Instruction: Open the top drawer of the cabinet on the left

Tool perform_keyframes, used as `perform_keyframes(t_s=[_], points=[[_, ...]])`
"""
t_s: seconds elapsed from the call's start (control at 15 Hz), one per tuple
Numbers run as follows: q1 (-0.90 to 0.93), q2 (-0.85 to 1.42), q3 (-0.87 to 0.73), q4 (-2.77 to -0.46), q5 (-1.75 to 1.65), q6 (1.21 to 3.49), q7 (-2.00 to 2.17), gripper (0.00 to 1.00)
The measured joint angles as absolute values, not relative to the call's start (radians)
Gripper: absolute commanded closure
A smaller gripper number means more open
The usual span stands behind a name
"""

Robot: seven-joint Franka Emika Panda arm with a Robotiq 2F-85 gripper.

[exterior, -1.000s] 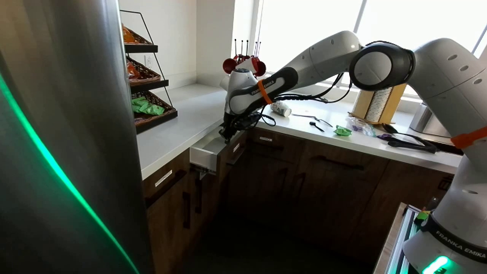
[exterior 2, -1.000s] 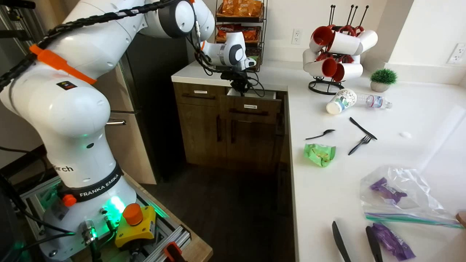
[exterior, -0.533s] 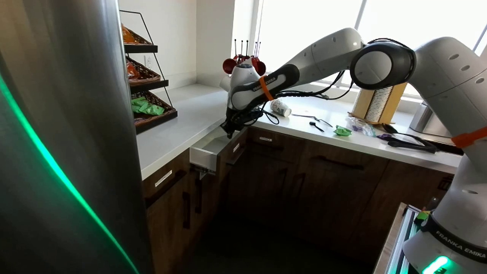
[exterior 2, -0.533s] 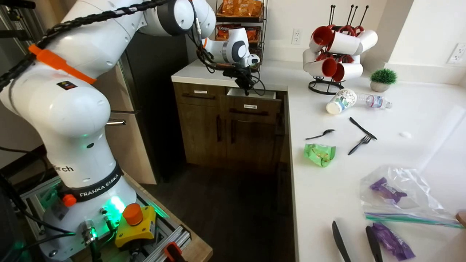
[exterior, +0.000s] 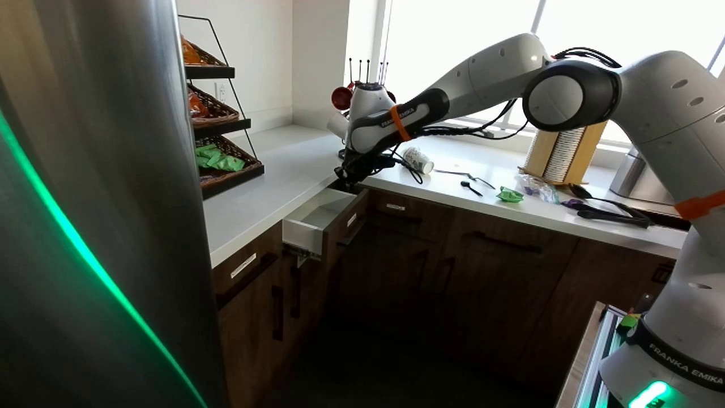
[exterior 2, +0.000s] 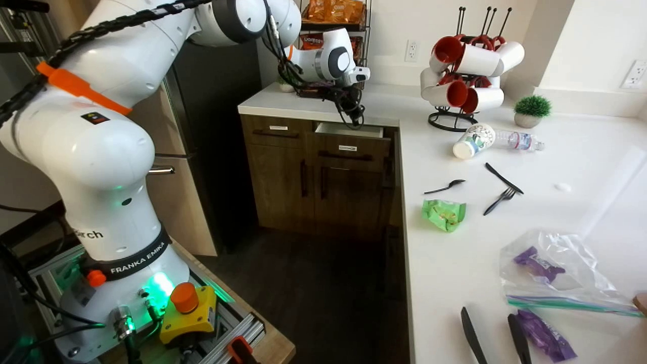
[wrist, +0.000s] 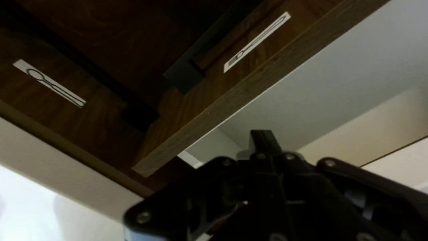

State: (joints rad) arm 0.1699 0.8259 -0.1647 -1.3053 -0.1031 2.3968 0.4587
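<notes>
The top drawer (exterior: 344, 222) stands pulled out of the dark brown cabinet (exterior 2: 283, 182), its pale inside showing. Its wood front, label and bar handle show in an exterior view (exterior 2: 371, 147). In the wrist view, the drawer's top edge (wrist: 230, 98) runs diagonally, with the pale box beyond it. My gripper (wrist: 263, 139) is shut with its fingertips together and nothing between them. It hangs above the drawer's corner end, apart from the handle, in both exterior views (exterior: 346, 180) (exterior 2: 358, 121).
A neighbouring drawer with a spoon label (wrist: 50, 83) is closed at the corner. A white countertop (exterior 2: 455, 263) holds a mug rack (exterior 2: 467, 76), a paper cup (exterior 2: 474, 141) and black cutlery. A snack rack (exterior: 226, 127) stands by the steel refrigerator (exterior: 102, 170).
My gripper has risen from the drawer and moved along it toward the counter corner. The drawer has stayed pulled out in the same place.
</notes>
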Motion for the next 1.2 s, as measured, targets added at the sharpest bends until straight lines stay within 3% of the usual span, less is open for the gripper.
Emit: perform_keyframes(t_s=[0.6, 1.2], points=[[0.123, 0.714, -0.272, -1.525, -0.099, 2.397, 0.766, 0.99], [0.123, 0.737, -0.297, -1.54, -0.13, 2.397, 0.866, 1.0]])
